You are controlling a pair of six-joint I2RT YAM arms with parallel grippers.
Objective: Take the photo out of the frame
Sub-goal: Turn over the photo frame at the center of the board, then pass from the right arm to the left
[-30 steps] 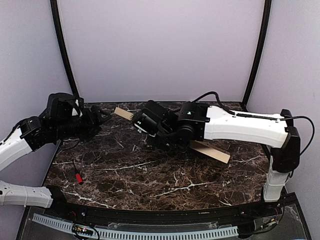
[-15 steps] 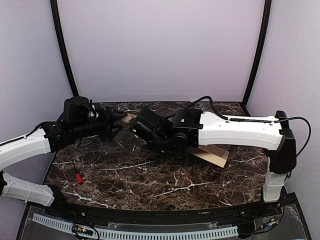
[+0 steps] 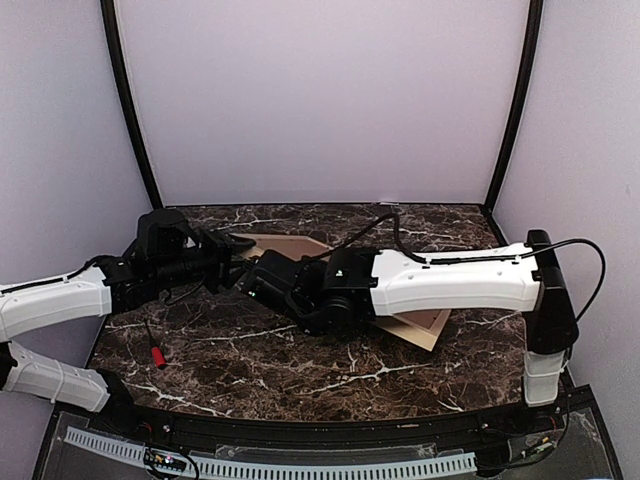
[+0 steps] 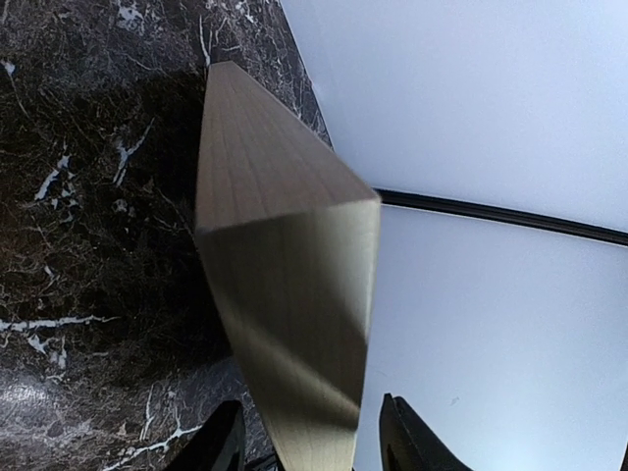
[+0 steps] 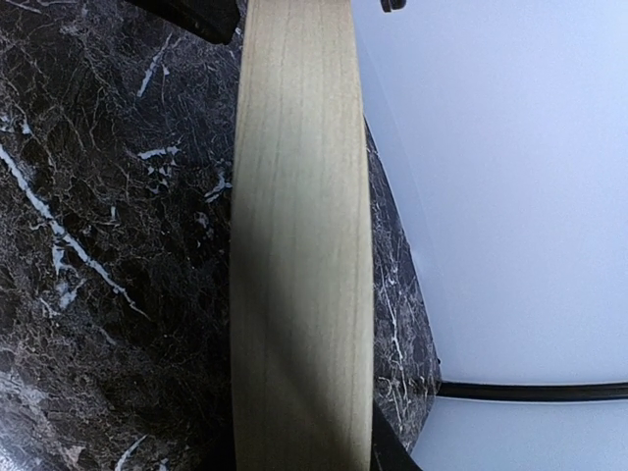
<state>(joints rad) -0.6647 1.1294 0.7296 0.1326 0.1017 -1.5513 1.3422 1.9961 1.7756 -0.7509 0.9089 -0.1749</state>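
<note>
Marble table [image 3: 300, 372], frame [image 3: 420, 322] slanting mid-table from ten to four o'clock, right gripper [image 3: 250, 280] clamping its rail, left gripper [image 4: 312, 442] straddling the corner, contact unclear, and it looks light, stiff wood, best gripped by the moulding.

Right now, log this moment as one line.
stage: both arms at frame | right gripper: shut on frame edge | left gripper: open around frame corner | photo: not visible | brown backing: faces up

Top view: the right arm [image 3: 440, 280] covers most of the frame [image 3: 295, 244]; its face and contents cannot be read. Left wrist view: left fingers [image 4: 221, 446] cut off at the bottom edge. Right wrist view: frame rail runs beyond the top and bottom edges.
</note>
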